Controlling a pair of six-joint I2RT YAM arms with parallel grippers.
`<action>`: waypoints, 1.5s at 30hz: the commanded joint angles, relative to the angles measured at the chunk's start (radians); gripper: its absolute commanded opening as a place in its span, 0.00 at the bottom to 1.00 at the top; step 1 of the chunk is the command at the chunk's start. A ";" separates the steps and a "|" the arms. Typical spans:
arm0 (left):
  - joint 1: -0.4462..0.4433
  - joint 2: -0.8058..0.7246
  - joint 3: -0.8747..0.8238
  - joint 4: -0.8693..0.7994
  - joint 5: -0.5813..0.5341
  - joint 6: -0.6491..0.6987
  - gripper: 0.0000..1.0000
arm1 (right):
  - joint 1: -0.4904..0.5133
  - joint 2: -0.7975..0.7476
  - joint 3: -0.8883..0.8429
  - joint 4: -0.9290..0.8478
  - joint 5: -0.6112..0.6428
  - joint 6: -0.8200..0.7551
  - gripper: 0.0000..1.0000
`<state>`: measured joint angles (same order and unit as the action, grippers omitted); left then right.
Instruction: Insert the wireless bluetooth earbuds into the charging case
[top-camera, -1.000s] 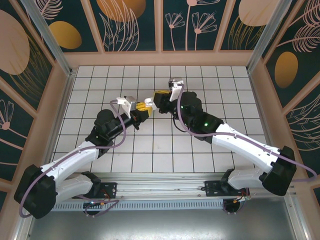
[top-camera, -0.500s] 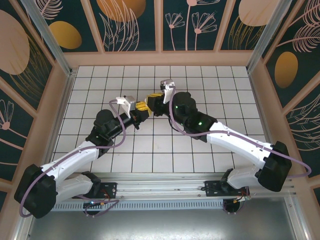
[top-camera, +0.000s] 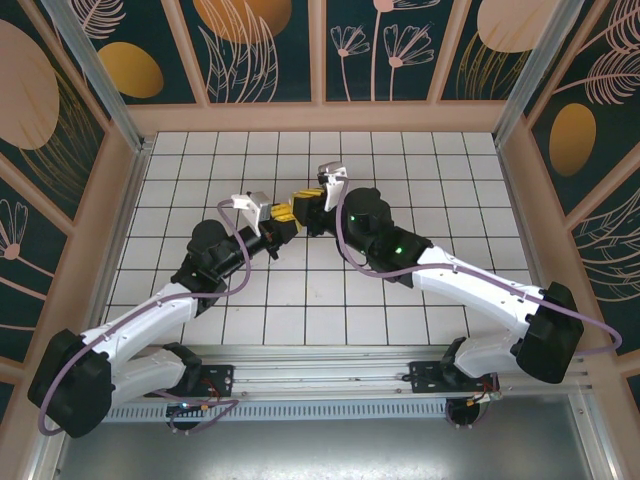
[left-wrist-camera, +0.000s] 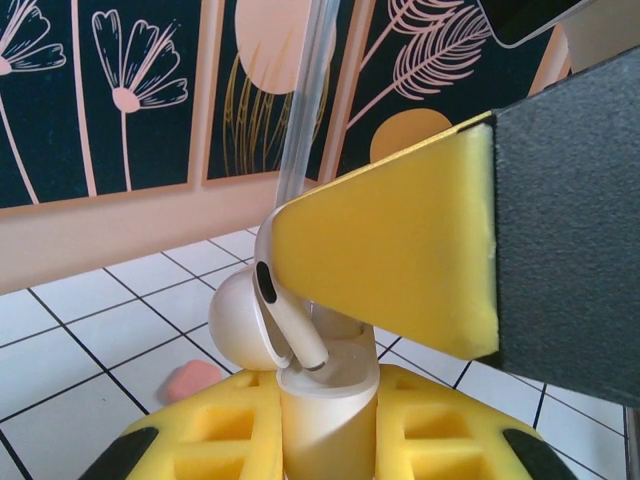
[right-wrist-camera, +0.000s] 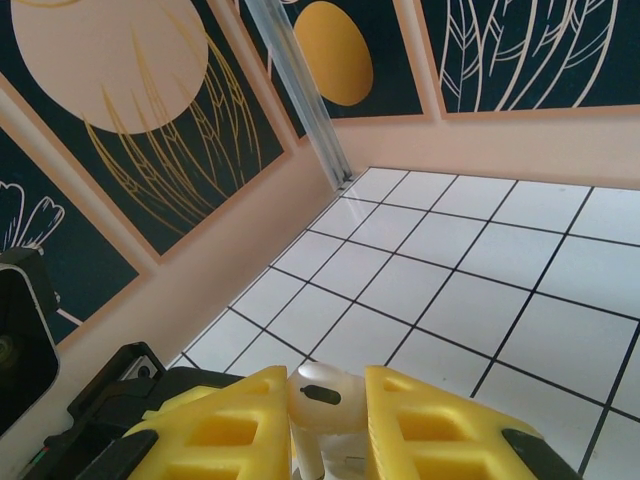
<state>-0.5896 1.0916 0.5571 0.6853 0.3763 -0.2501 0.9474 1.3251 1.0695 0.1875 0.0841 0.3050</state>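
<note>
In the left wrist view my left gripper is shut on the white charging case, held upright between its yellow pads. My right gripper is shut on a white earbud. That white earbud hangs just over the case, and its stem tip reaches the case's open top. One yellow finger of the right gripper fills the upper right of the left wrist view. A salmon-pink patch shows on a tile behind the case. From above, the left gripper and the right gripper meet mid-table.
The white tiled floor is boxed in by peach walls with dark floral panels. A clear corner post stands at the back left in the right wrist view. The left wrist's black body sits close beside the right fingers.
My right gripper has moved left with the white earbud until it meets the left gripper over the case. The left arm has stayed still.
</note>
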 joint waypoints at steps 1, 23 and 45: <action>-0.006 -0.038 -0.005 0.107 -0.018 -0.020 0.00 | 0.011 -0.020 -0.030 0.002 -0.003 -0.018 0.20; -0.006 -0.023 -0.026 0.194 -0.017 -0.077 0.00 | 0.013 -0.043 -0.041 0.027 -0.032 -0.036 0.21; -0.006 -0.016 -0.010 0.170 -0.020 -0.045 0.00 | 0.013 0.022 -0.027 -0.017 -0.010 -0.047 0.24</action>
<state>-0.5915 1.0878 0.5232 0.7498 0.3584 -0.3115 0.9520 1.3186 1.0382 0.2295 0.0704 0.2356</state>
